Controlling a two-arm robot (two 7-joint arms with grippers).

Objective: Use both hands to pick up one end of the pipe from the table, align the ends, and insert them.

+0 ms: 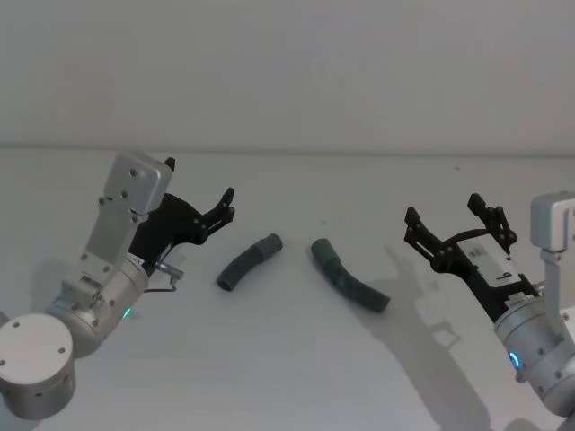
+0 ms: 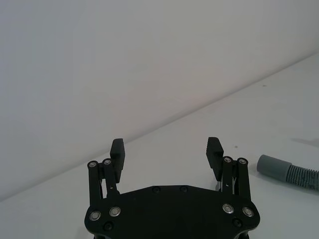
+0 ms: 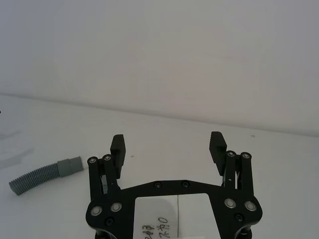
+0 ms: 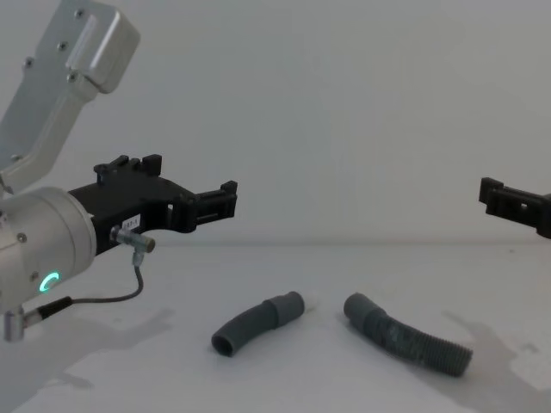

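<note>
Left gripper (image 1: pixel 199 180) spread, right gripper (image 1: pixel 444 208) spread; shorter hose (image 1: pixel 249 262) and longer hose (image 1: pixel 349 278) lie between, untouched.

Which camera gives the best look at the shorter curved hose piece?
The chest view: the shorter hose piece lies whole and large, open mouth and smooth cuff both clear. The head view shows it whole from above, smaller. The left wrist view catches the longer hose's cuff end at the frame's edge.
</note>
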